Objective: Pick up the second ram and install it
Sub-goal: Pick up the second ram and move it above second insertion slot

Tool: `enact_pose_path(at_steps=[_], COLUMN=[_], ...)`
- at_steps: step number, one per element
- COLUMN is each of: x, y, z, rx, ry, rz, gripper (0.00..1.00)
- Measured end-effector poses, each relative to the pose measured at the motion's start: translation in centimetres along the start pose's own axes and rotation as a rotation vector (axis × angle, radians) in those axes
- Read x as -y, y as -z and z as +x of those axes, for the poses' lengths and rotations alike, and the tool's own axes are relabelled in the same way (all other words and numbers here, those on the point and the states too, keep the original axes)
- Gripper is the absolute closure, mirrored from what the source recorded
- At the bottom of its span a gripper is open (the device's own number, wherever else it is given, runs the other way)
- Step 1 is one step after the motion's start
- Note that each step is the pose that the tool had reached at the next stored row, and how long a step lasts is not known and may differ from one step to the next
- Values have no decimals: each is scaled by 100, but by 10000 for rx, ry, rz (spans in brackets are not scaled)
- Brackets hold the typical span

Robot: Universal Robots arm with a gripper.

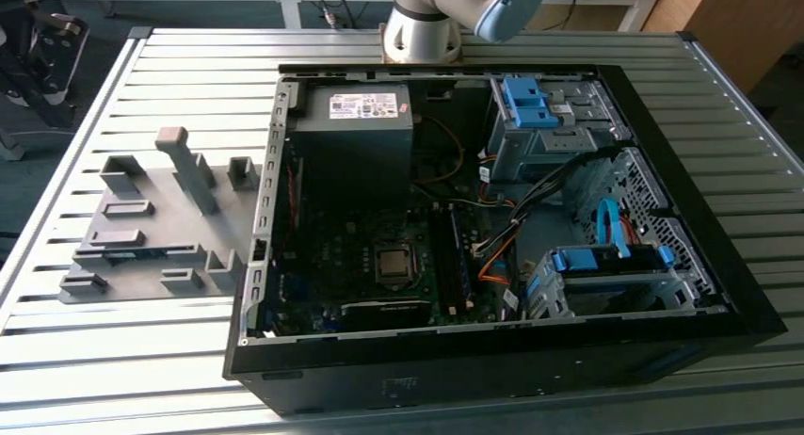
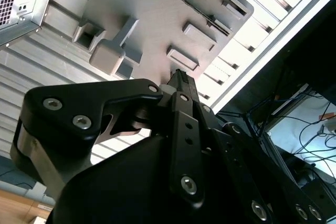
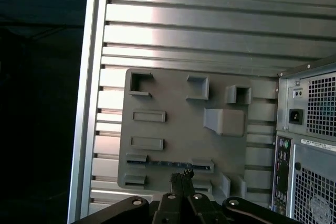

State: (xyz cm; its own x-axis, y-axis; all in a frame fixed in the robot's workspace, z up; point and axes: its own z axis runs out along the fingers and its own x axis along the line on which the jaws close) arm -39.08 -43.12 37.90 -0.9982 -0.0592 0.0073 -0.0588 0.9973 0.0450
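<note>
The second ram (image 3: 170, 164) is a thin dark blue-green stick standing on edge in a long slot of the grey holder tray (image 3: 173, 124). In the exterior view the ram (image 1: 132, 253) sits low in the tray (image 1: 151, 185), at that view's left beside the computer case. My gripper (image 3: 181, 178) hangs high above the tray, well above the ram's slot, with its fingers together and nothing between them. The second wrist view shows the gripper (image 2: 179, 77) from behind, pointing down at the tray (image 2: 152, 14).
The open black computer case (image 1: 503, 360) lies on the slatted metal table (image 1: 151, 360), with motherboard, cables and blue drive clips (image 1: 528, 101) inside. Its rear panel (image 3: 310, 129) stands next to the tray. The table edge (image 3: 86, 103) runs along the tray's other side. The arm's base (image 1: 421, 30) is behind the case.
</note>
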Motion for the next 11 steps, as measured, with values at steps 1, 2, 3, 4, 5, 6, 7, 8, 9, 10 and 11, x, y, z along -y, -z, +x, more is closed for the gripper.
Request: enact_pose_path(at_steps=[1, 2, 3, 4, 5, 6, 7, 8, 9, 10, 11], x=[0, 0, 0, 0, 0, 0, -1, -1, -1, -1, -1], y=[0, 0, -1, -1, -1, -1, -1, -1, -2, -2, -2], z=[1, 2, 3, 4, 5, 7, 8, 9, 12, 14, 17], rx=[-1, -3, -4, -5, -6, -7, -8, -9, -9, -10, -10], ry=[28, 55, 82, 109, 136, 159, 176, 189, 199, 209, 220], rz=[0, 0, 0, 1, 1, 1, 1, 1, 2, 1, 1], gripper=[89, 89, 89, 89, 89, 89, 89, 89, 89, 89, 89])
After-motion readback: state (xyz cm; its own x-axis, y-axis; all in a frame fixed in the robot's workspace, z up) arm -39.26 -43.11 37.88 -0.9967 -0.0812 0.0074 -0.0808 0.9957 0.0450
